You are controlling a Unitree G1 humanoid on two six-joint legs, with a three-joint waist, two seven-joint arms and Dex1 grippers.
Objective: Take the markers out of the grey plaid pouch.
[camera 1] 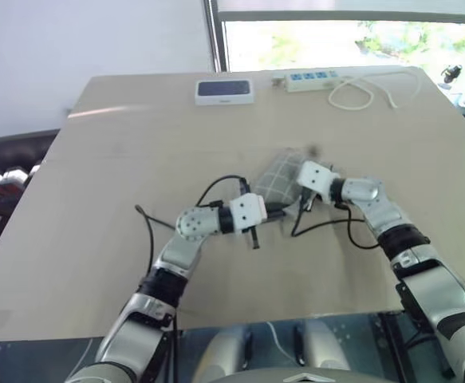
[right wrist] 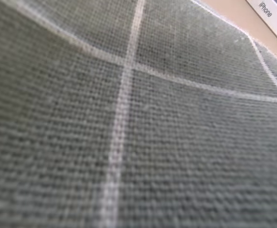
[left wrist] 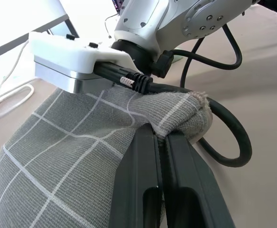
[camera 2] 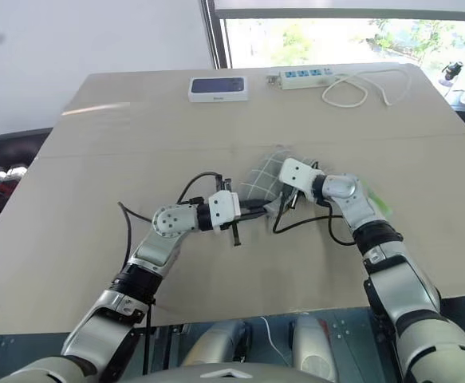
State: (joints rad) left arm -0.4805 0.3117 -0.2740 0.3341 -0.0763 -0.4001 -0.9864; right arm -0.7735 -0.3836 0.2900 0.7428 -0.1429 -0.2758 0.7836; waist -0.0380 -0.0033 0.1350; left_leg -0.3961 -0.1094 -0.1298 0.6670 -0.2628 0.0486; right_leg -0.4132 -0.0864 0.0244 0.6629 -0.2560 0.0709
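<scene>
My two grippers meet at the pouch (camera 1: 278, 182), which sits near the middle of the table (camera 1: 96, 239), lifted and tilted between them. My left gripper (left wrist: 161, 142) comes in from the left with its jaws pressed together on a corner of the pouch, a fold of the grey fabric pinched between the fingers (left wrist: 138, 161). My right gripper (camera 2: 282, 191) reaches in from the right against the pouch's right side; its jaws are closed, but whether they have fabric between them I cannot tell, as its wrist camera sits tight against the cloth. There is wide bare tabletop to the left of my arms and on the near side up to the table's near edge, and more bare room on the far side between the pouch and the things along the far edge. There I count one white box (camera 1: 225, 91) with a dark top and one white power strip (camera 1: 312, 78) with its looped cord (camera 1: 360, 94), both well apart from the pouch. A pale green thing (camera 2: 381, 203) lies on the table just right of my right forearm; I cannot make out what it is. One pouch; what lies inside it I cannot see.
</scene>
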